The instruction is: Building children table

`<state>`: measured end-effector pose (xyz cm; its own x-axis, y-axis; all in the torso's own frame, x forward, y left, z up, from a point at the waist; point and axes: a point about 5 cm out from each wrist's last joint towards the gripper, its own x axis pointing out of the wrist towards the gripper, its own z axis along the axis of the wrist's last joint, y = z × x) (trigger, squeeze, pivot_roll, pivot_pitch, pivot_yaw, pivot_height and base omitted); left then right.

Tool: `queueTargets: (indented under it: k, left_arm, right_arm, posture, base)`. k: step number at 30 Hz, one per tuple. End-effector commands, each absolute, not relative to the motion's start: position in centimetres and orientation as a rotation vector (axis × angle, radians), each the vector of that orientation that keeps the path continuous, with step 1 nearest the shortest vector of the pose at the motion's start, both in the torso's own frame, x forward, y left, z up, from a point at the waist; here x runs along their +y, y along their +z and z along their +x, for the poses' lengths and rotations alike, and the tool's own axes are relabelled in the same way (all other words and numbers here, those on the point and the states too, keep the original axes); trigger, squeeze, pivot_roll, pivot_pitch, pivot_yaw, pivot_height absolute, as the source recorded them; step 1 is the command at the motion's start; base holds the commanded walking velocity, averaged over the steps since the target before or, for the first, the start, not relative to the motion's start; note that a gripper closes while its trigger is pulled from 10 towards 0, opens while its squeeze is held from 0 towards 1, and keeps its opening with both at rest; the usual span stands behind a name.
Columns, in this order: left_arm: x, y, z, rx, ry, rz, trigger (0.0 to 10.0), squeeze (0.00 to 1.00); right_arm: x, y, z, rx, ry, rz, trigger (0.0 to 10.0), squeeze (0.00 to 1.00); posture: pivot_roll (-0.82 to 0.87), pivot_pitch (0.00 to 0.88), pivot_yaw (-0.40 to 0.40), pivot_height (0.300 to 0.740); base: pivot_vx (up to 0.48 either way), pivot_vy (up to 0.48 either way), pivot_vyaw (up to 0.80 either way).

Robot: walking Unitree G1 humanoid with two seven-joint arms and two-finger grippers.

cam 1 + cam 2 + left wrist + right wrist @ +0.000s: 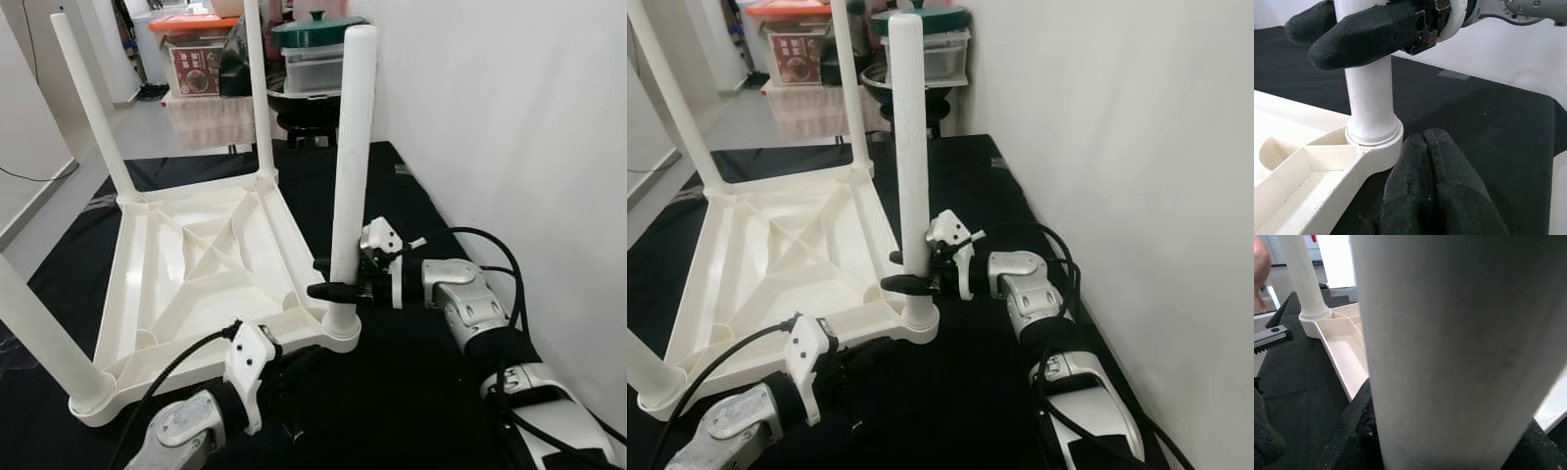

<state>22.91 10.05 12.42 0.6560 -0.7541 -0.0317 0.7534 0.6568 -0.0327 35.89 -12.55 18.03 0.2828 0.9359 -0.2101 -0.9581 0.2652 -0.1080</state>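
A: What stands around? 
B: Storage boxes (201, 54) and a green-lidded pot (315, 31) beyond the black mat's (411, 392) far edge, a white wall alongside.

A: And the table (196, 264)? 
B: White plastic, upside down on the mat, legs upright.

A: The arms? 
B: The right gripper (328, 279) pinches the near-corner leg (351, 147) low down. The left gripper (1432, 186), fingers pressed together, lies just beside that corner socket.
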Motion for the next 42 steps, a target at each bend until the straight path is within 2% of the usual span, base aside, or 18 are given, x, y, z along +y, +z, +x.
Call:
queueTargets:
  k: [1, 5, 7, 10, 11, 12, 14, 15, 17, 22, 23, 24, 34, 35, 36, 37, 40, 42]
  left_arm:
    - [10.3, 12.0, 22.7, 0.073, -0.854, -0.002, 10.0, 0.0]
    - [10.4, 11.9, 22.7, 0.076, -0.835, -0.003, 10.0, 0.0]
    - [10.8, 11.8, 22.7, 0.08, -0.805, 0.005, 10.0, 0.0]
    - [10.8, 11.8, 22.7, 0.08, -0.805, 0.005, 10.0, 0.0]
    - [11.2, 11.8, 22.7, 0.083, -0.789, 0.007, 10.0, 0.0]
    - [11.5, 11.8, 22.7, 0.086, -0.778, 0.008, 10.0, 0.0]
    - [11.5, 11.8, 22.7, 0.086, -0.778, 0.008, 10.0, 0.0]
    - [11.8, 11.8, 22.7, 0.09, -0.776, 0.008, 10.0, 0.0]
    - [11.9, 11.9, 22.8, 0.096, -0.778, 0.005, 10.0, 0.0]
    - [11.9, 11.9, 23.1, 0.102, -0.783, 0.013, 10.0, 0.0]
    - [11.9, 11.9, 23.2, 0.098, -0.769, 0.011, 10.0, 0.0]
    - [11.9, 11.9, 23.3, 0.094, -0.758, 0.009, 10.0, 0.0]
    - [12.0, 11.9, 23.4, 0.092, -0.75, 0.007, 10.0, 0.0]
    - [11.9, 11.9, 23.4, 0.093, -0.751, 0.007, 10.0, 0.0]
    - [11.8, 11.8, 23.4, 0.096, -0.75, 0.009, 10.0, 0.0]
    - [11.7, 11.8, 23.5, 0.098, -0.75, 0.01, 10.0, 0.0]
    - [11.6, 11.7, 23.5, 0.1, -0.75, 0.012, 10.0, 0.0]
    - [11.6, 11.7, 23.5, 0.101, -0.75, 0.013, 10.0, 0.0]
  right_arm:
    - [-11.8, 17.6, 35.7, 0.132, 1.323, -0.243, 0.0, 0.0]
    - [-12.8, 16.7, 35.5, 0.143, 1.269, -0.233, 0.0, 0.0]
    - [-14.8, 15.0, 35.4, 0.177, 1.041, -0.26, 0.0, 0.0]
    - [-14.8, 15.0, 35.4, 0.177, 1.041, -0.26, 0.0, 0.0]
    - [-15.4, 13.3, 35.1, 0.222, 0.774, -0.249, 0.0, 0.0]
    - [-14.6, 11.3, 33.1, 0.278, 0.579, -0.205, 0.0, 0.0]
    - [-14.6, 11.3, 33.1, 0.278, 0.579, -0.205, 0.0, 0.0]
    - [-13.2, 10.7, 30.7, 0.275, 0.496, -0.248, 0.0, 0.0]
    - [-12.6, 11.1, 30.2, 0.27, 0.467, -0.23, 0.0, 0.0]
    - [-11.3, 11.6, 30.5, 0.268, 0.545, -0.232, 0.0, 0.0]
    - [-11.1, 11.9, 31.1, 0.267, 0.569, -0.214, 10.0, 0.0]
    - [-10.7, 12.4, 31.3, 0.25, 0.628, -0.198, 10.0, 0.86]
    - [-10.4, 12.8, 31.4, 0.237, 0.659, -0.184, 10.0, 0.86]
    - [-10.0, 13.4, 31.5, 0.216, 0.726, -0.175, 10.0, 0.29]
    - [-10.1, 15.2, 32.3, 0.136, 0.949, -0.178, 10.0, 0.0]
    - [-10.6, 16.4, 33.0, 0.088, 1.113, -0.216, 10.0, 0.0]
    - [-11.3, 17.7, 33.8, 0.06, 1.265, -0.262, 10.0, 0.0]
    - [-11.4, 17.7, 33.9, 0.073, 1.271, -0.262, 10.0, 0.0]
  posture:
    - [-0.02, 0.031, -0.014, 0.74]
    - [-0.03, 0.037, -0.012, 0.74]
    - [-0.05, 0.051, -0.02, 0.74]
    - [-0.05, 0.051, -0.02, 0.74]
    - [-0.05, 0.058, -0.019, 0.74]
    - [-0.06, 0.075, -0.009, 0.74]
    - [-0.06, 0.075, -0.009, 0.74]
    - [-0.07, 0.089, 0.012, 0.74]
    - [-0.09, 0.075, 0.032, 0.74]
    - [-0.07, 0.068, 0.014, 0.74]
    - [-0.06, 0.066, 0.01, 0.74]
    - [-0.06, 0.059, 0.01, 0.74]
    - [-0.06, 0.059, 0.01, 0.74]
    - [-0.06, 0.057, 0.012, 0.74]
    - [-0.04, 0.037, -0.001, 0.74]
    - [-0.04, 0.035, -0.005, 0.74]
    - [-0.03, 0.032, -0.008, 0.74]
    - [-0.03, 0.032, -0.009, 0.74]
  base:
    - [0.0, 0.0, 0.0]
    - [0.0, 0.0, 0.0]
    - [0.0, 0.0, 0.0]
    - [0.0, 0.0, 0.0]
    - [0.0, 0.0, 0.0]
    - [0.0, 0.0, 0.0]
    - [0.0, 0.0, 0.0]
    - [0.0, 0.0, 0.0]
    - [0.0, 0.0, 0.0]
    - [0.0, 0.0, 0.0]
    - [0.0, 0.0, 0.0]
    - [0.0, 0.0, 0.0]
    - [0.0, 0.0, 0.0]
    - [0.0, 0.0, 0.0]
    - [0.0, 0.0, 0.0]
    - [0.0, 0.0, 0.0]
    - [0.0, 0.0, 0.0]
    - [0.0, 0.0, 0.0]
